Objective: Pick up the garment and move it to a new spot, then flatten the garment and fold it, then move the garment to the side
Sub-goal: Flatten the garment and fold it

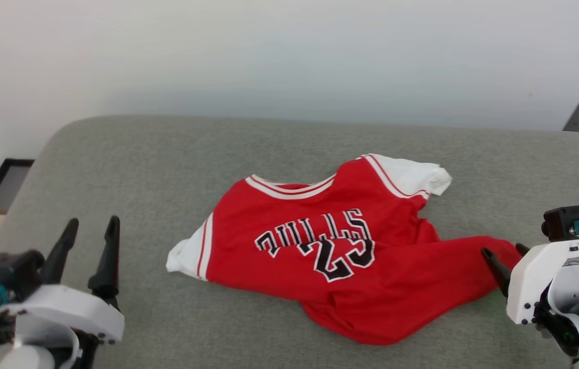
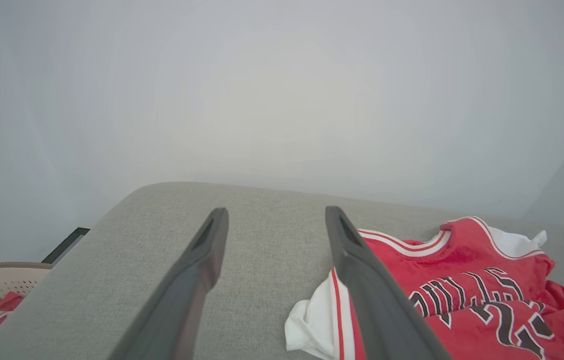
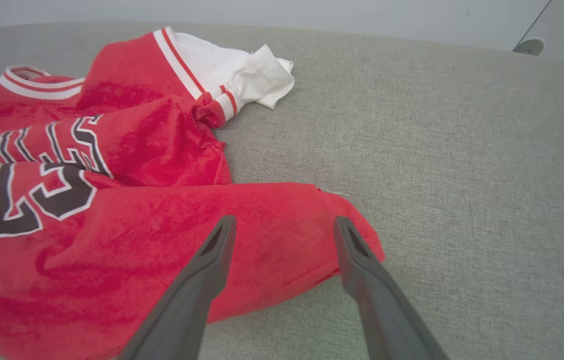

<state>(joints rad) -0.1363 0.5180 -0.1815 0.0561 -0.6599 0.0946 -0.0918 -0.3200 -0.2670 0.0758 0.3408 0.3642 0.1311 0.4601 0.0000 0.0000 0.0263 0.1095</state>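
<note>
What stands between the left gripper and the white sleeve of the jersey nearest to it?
Nothing visible does. Just bare grey cushion lies between the open left gripper and the garment at its nearest white sleeve.

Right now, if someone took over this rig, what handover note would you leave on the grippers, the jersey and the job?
Left gripper: open and empty, over the grey cushion, clear of the red BULLS 23 jersey.
Right gripper: open, fingers either side of the jersey's hem corner, not clamped on it.
Jersey: print up on the cushion, collar away from the robot, lower half bunched and twisted toward the robot's right, sleeves crumpled.
Done: nothing I can confirm; the jersey is neither flat nor folded.
Left: flatten it, fold it, move it aside.
</note>
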